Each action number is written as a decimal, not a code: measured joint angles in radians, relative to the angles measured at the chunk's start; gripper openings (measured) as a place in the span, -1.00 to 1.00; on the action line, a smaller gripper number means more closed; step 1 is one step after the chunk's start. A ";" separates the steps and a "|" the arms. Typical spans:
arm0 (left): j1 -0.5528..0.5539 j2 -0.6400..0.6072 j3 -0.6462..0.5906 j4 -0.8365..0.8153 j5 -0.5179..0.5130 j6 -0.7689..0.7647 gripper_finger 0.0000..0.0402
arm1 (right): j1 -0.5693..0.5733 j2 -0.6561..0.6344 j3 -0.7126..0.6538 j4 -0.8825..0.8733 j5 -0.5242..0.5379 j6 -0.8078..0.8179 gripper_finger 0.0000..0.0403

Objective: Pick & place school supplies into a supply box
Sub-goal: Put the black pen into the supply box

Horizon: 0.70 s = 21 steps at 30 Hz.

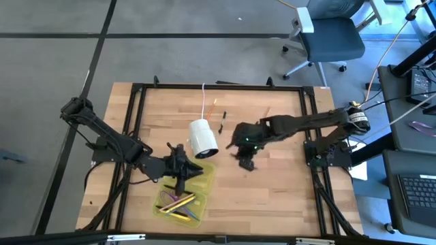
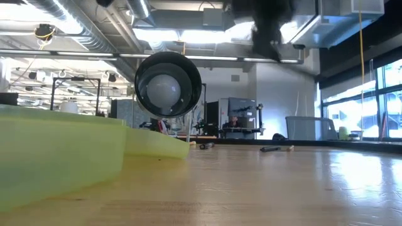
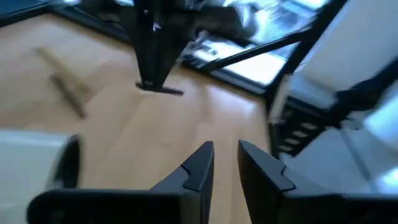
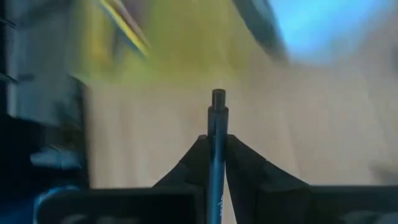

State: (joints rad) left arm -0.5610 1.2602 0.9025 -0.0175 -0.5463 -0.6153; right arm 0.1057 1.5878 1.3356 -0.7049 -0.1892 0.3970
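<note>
My right gripper point(image 4: 216, 155) is clamped on a black pen point(image 4: 216, 134), raised over mid-table right of the white cylinder point(image 1: 202, 137). My left gripper point(image 3: 225, 163) hovers above the supply box point(image 1: 204, 178) at near centre-left, fingers slightly parted, empty. Pencils point(image 1: 178, 202) lie inside the box.

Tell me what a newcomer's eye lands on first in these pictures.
First the white cylinder on a cord hanging over mid-table, looming large in the low view. Next the yellow-green supply box at the near edge, open with pens inside, the left hand over it, empty. Then the right hand, right of the cylinder, shut on a dark pen.
</note>
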 joint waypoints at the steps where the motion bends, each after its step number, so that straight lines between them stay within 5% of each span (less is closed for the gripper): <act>1: 0.000 0.000 -0.027 0.062 0.009 0.025 -0.64 | 0.029 0.000 0.050 0.024 0.023 -0.007 -0.81; 10: 0.002 0.033 -0.225 0.632 0.048 0.376 -0.49 | 0.252 -0.004 0.269 0.508 0.325 -0.219 -0.81; 15: 0.029 0.088 -0.229 0.715 0.144 0.401 -0.51 | 0.292 0.007 0.247 0.702 0.431 -0.304 -0.80; 21: 0.054 0.136 -0.229 0.786 0.215 0.394 -0.53 | 0.291 0.060 0.247 0.753 0.433 -0.294 -0.80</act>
State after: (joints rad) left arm -0.5073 1.3966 0.6731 0.7685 -0.3311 -0.2214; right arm 0.3969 1.6478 1.5826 0.0477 0.2440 0.1028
